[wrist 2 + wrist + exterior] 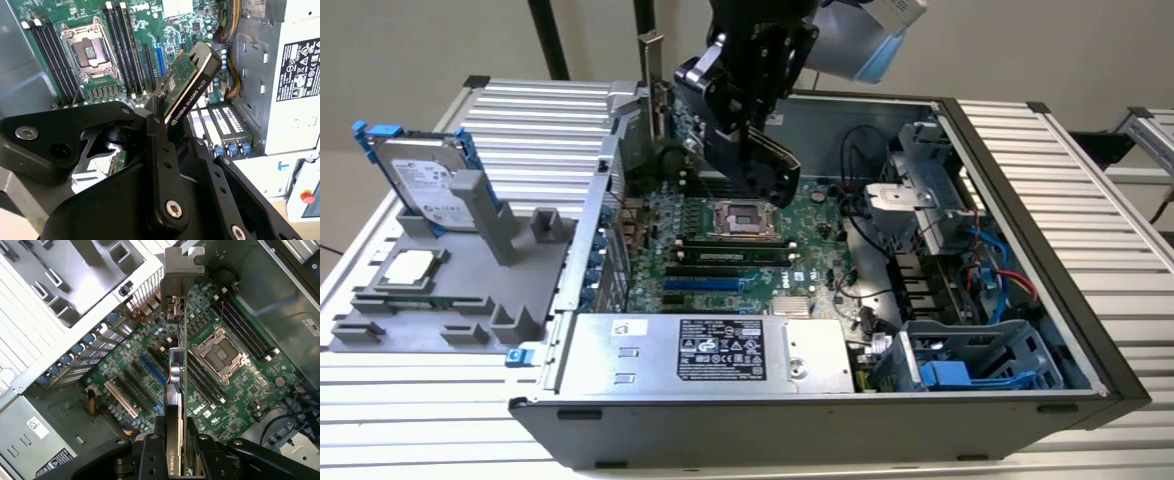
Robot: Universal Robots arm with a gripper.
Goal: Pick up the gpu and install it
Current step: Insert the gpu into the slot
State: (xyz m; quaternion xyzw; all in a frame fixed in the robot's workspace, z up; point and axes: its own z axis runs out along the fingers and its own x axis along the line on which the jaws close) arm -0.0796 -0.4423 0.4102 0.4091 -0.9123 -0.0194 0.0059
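The gpu (pixel 654 115) hangs above the motherboard (pixel 821 245) inside the open computer case, its metal bracket pointing up at the exterior view's left. My gripper (pixel 736 140) is shut on it. In the second wrist view the gpu (pixel 187 82) shows a green face and a black edge, tilted over the expansion slots, with the gripper (pixel 157 114) clamped on its near end. The first wrist view shows the gpu (pixel 175 385) edge-on, above the motherboard (pixel 240 390) between the slots and the memory sockets, with the gripper (pixel 175 445) holding it.
A silver hard drive in a blue frame (pixel 427 180) stands on a grey fixture (pixel 440 290) at the exterior view's left. Inside the case are the processor socket (pixel 744 215), the power supply (pixel 720 350), a drive cage (pixel 961 355) and loose cables (pixel 987 275). The case walls (pixel 1014 190) enclose the space.
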